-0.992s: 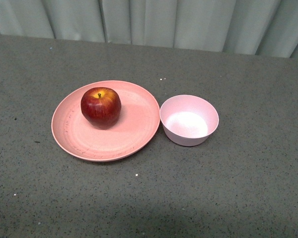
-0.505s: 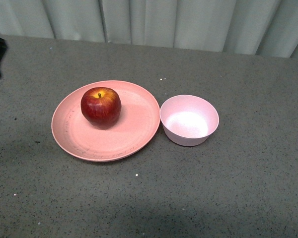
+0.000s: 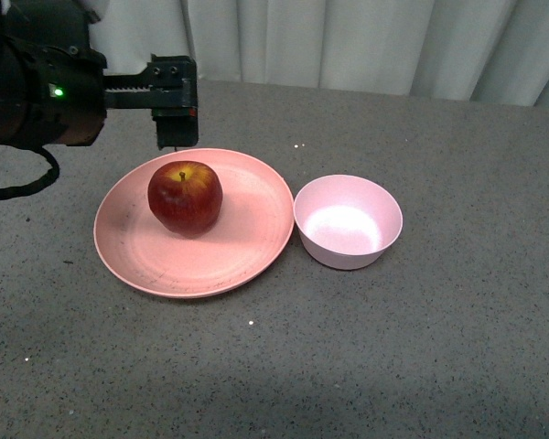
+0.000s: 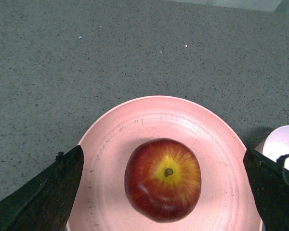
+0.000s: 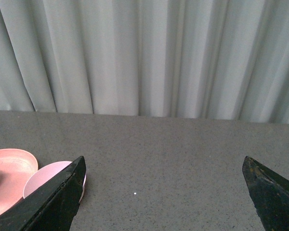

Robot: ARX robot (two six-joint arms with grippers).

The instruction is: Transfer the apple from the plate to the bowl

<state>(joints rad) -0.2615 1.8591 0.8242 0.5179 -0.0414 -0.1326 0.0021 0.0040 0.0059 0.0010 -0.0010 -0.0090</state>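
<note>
Left gripper hangs at 12 o'clock of apple in front view; only its wrist view shows jaws wide apart, empty.

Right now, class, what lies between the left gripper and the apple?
Nothing, only air: in the front view the left gripper hangs above the apple on the plate, not touching.

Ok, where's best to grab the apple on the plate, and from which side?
Likely from straight above, closing across the apple at its widest: it sits stem-up on the flat plate, sides clear, with the open left gripper above it.
</note>
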